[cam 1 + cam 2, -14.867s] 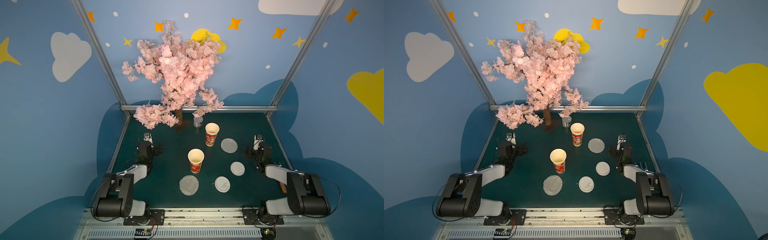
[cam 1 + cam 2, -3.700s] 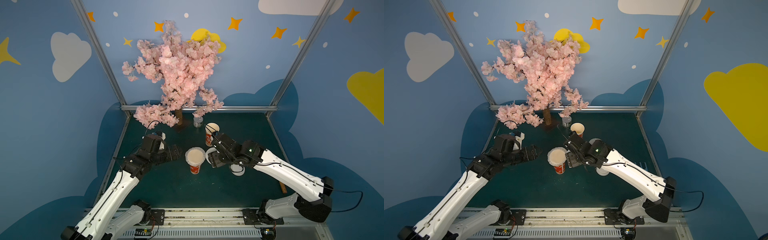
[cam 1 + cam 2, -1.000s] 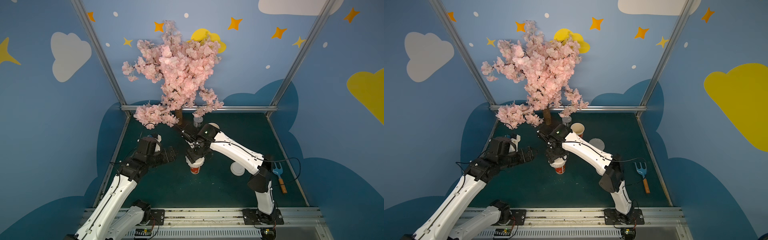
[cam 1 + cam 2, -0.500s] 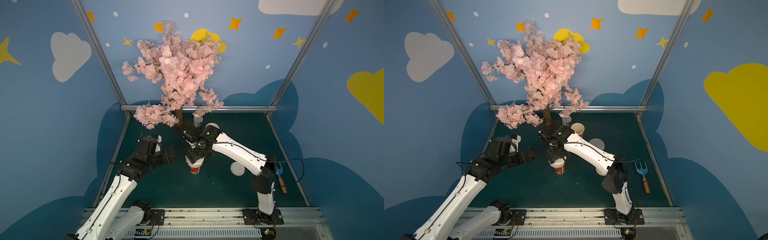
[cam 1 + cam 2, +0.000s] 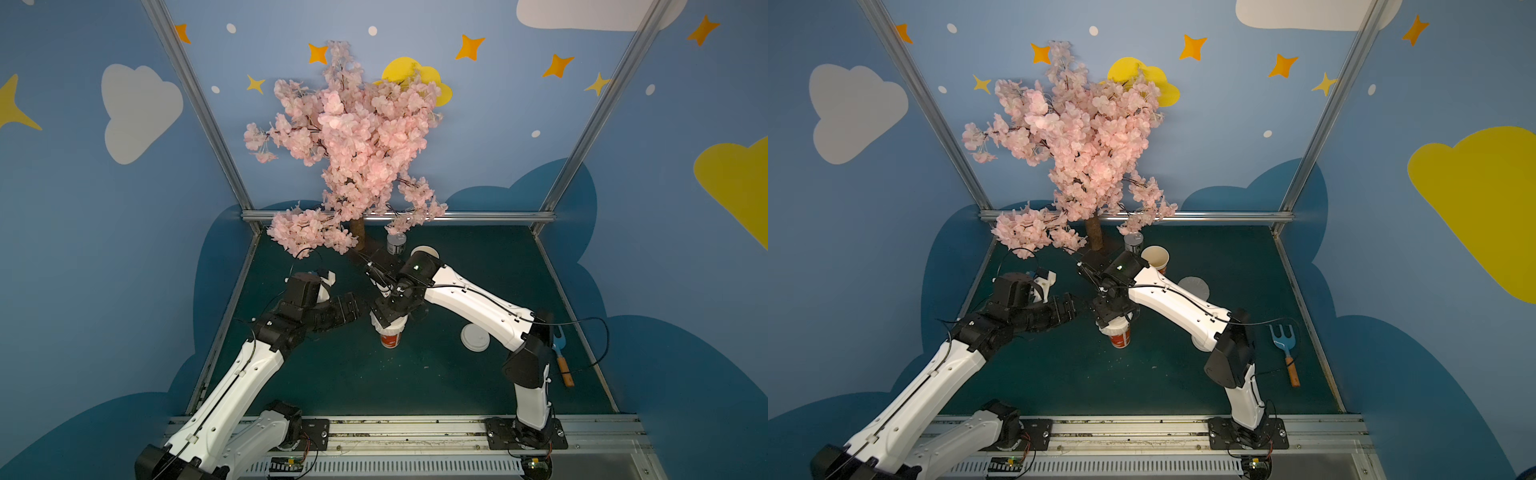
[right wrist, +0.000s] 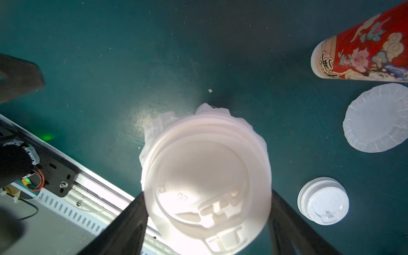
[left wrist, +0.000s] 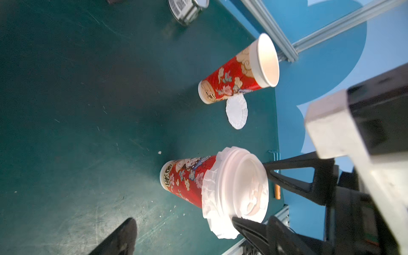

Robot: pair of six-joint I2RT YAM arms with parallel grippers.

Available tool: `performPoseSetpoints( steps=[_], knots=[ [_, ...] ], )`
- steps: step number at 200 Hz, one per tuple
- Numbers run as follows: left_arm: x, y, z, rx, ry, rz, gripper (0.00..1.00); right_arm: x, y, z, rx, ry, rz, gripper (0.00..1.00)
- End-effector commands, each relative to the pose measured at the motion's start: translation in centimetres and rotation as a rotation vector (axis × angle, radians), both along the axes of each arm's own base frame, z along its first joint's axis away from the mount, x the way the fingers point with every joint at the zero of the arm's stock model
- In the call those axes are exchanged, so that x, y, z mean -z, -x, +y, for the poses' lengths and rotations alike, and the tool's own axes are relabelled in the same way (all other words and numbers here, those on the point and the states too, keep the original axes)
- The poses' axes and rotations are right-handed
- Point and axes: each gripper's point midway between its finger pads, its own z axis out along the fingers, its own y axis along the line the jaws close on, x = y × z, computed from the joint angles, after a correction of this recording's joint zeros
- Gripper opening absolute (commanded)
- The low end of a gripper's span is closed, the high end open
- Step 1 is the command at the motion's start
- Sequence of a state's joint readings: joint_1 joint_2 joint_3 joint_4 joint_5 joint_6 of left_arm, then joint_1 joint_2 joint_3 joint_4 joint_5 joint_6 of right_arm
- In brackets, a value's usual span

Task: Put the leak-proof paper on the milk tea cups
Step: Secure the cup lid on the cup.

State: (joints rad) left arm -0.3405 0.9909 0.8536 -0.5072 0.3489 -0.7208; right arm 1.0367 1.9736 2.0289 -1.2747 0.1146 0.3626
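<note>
right claw [image 6: 207, 196]'s clamping the lid [image 6: 205, 172] on the near cup [image 7: 187, 178], left claw [image 5: 359, 307]'s hanging open, so yanking away is risking dragging the leak-proof paper [image 7: 208, 184] askew

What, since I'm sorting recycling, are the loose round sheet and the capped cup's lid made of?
The loose sheet: thin paper, apparently, matte and slightly translucent; its edge is pleated and crinkled. The lid on the cup: probably moulded white plastic, smooth; its raised rings and embossed tab hold a crisp shape.

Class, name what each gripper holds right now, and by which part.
The right gripper clasps the plastic lid by opposite sides of its rim, atop the near cup. The left gripper holds nothing.
</note>
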Motion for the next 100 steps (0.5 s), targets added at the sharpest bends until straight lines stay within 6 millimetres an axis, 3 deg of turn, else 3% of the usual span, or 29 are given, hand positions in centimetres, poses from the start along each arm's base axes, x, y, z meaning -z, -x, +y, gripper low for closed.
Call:
performPoseSetpoints(
  steps=[1, 100],
  knots=[
    [-0.9, -0.4, -1.9, 0.049, 0.121, -0.005, 0.9, 2.0, 0.3, -1.4, 0.015, 0.079, 0.033, 0.82],
    [1.9, -2.2, -4.6, 0.105, 0.245, 0.078, 0.89, 2.0, 0.4, -1.5, 0.018, 0.073, 0.035, 0.81]
  ],
)
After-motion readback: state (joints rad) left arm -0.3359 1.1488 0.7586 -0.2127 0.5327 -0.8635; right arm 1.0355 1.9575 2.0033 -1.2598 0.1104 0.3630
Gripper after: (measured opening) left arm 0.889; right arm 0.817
